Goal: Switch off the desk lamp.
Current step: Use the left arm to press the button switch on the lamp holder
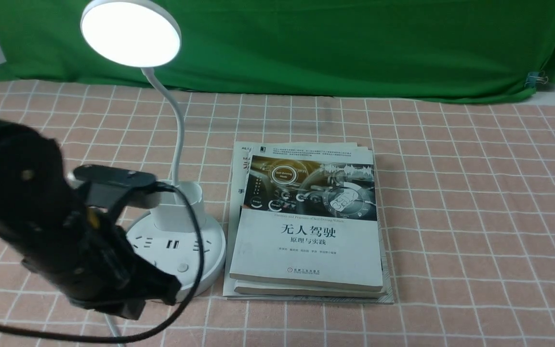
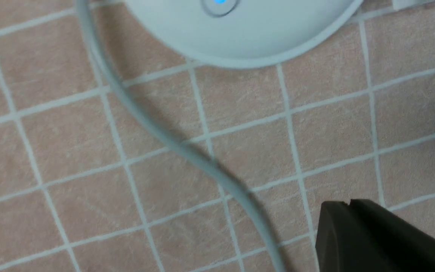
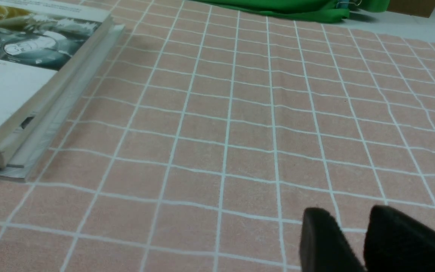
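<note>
Since your desk lamp (image 1: 131, 33) is lit, left gripper (image 2: 349, 204)'s together, probably for poking.
Base button (image 1: 182, 267)'s near those tips; right gripper (image 3: 349, 211)'s slightly apart.

I see 1 lamp (image 1: 177, 250) and 1 green cloth (image 1: 306, 48). There is 1 pile of books (image 1: 306, 231), and 1 clip (image 1: 537, 79) on the cloth.

Reads "无人驾驶" in large print, with "原理与实践" smaller beneath, on the cover of the top book (image 1: 306, 260) at the centre of the front view. Shows "Self-Driving Mode" inside a circle on the same cover's photo, and "机械工业出版社" with "China Machine Press" near its lower edge. Carries "Theories and Practices of Self-Driving Vehicle" just above the large title.
</note>
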